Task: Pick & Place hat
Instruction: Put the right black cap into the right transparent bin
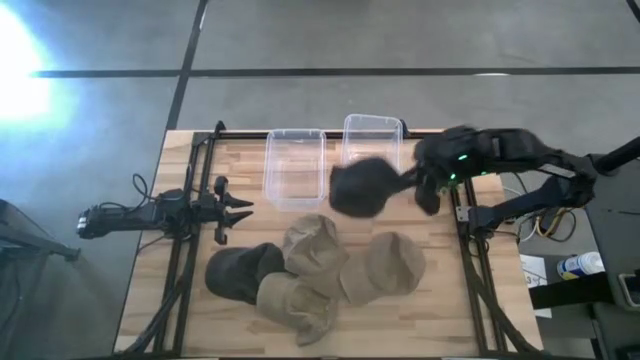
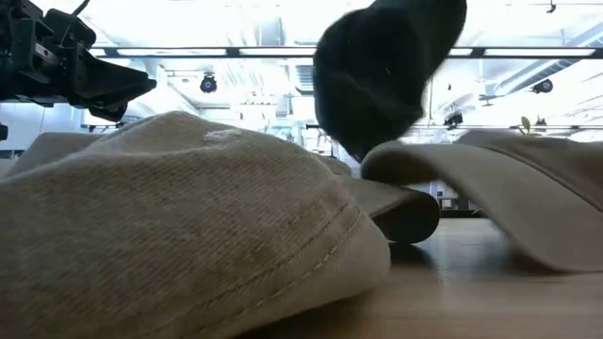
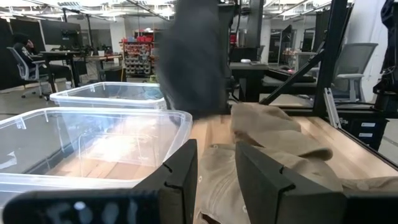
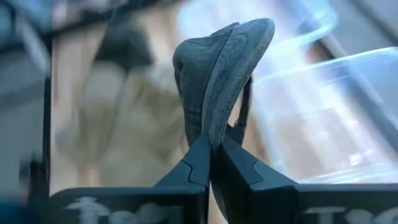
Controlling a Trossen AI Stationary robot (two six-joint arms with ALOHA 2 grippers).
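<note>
My right gripper (image 1: 422, 188) is shut on a black hat (image 1: 362, 187) that hangs in the air just on the near side of two clear plastic bins (image 1: 295, 167) (image 1: 372, 140). The low view shows this hat (image 2: 377, 66) well above the table. Three tan hats (image 1: 313, 245) (image 1: 298, 305) (image 1: 385, 265) and another black hat (image 1: 243, 272) lie in a cluster on the table's near half. My left gripper (image 1: 240, 208) waits open at the table's left side, pointing toward the bins and touching nothing. My right gripper pinches the black hat's stitched brim (image 4: 219, 124) between its two fingers, with the brim bent over itself where the fingers (image 4: 198, 163) meet. It comes from the table's right side. The hat is lifted clear, and its crown (image 1: 355, 190) extends toward the left from the fingers.
Black frame rails (image 1: 190, 250) (image 1: 468, 250) run along both sides of the wooden table (image 1: 440, 310). The bins stand side by side at the far edge, with nothing visible in them. Bare wood shows on the table's near right and near left.
</note>
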